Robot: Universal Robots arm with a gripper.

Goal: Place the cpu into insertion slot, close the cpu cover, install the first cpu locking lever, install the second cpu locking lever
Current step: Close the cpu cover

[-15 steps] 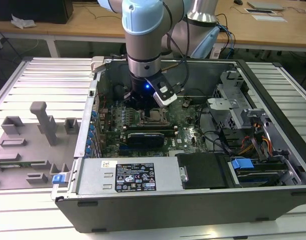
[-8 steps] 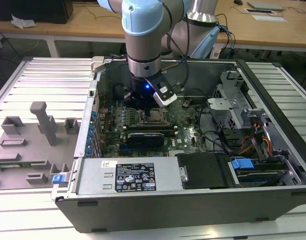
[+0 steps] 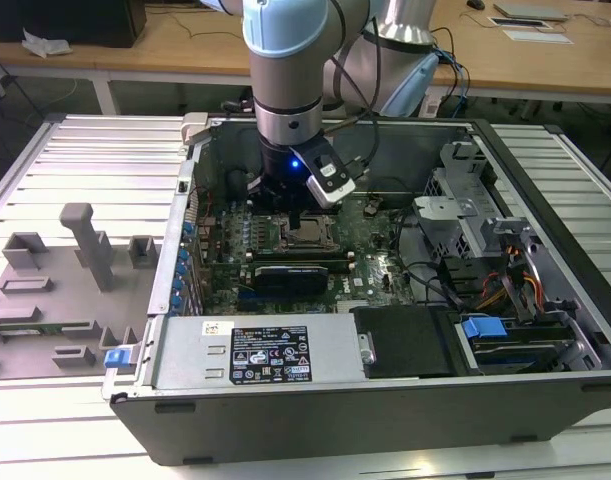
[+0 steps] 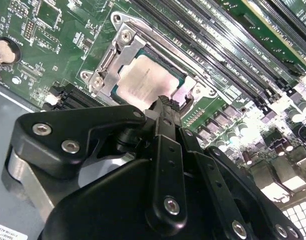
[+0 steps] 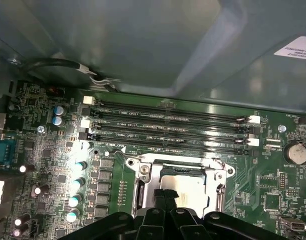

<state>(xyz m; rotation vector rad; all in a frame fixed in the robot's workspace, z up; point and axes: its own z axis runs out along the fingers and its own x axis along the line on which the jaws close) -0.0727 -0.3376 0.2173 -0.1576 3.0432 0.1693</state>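
cpu [image 4: 141,80]: lies flat inside the cpu cover [image 4: 111,62] cutout.
hand [image 4: 165,102]: fingers closed together, tips at the cpu's edge.

The silver-and-pale-blue jointed robot arm [image 3: 290,70] drops vertically from the top centre of the exterior view, a small blue light [image 3: 294,163] glowing on its wrist. Its black two-fingered gripper [image 3: 300,222] points straight down; in both wrist views its slim fingers [image 4: 168,131] [image 5: 162,198] lie pressed together

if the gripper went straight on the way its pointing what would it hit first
Most likely the cpu, near its edge: in the second wrist view the gripper, jaws shut, aims at its metal top. Depth is unclear, so the cpu cover rim beside it could come first.
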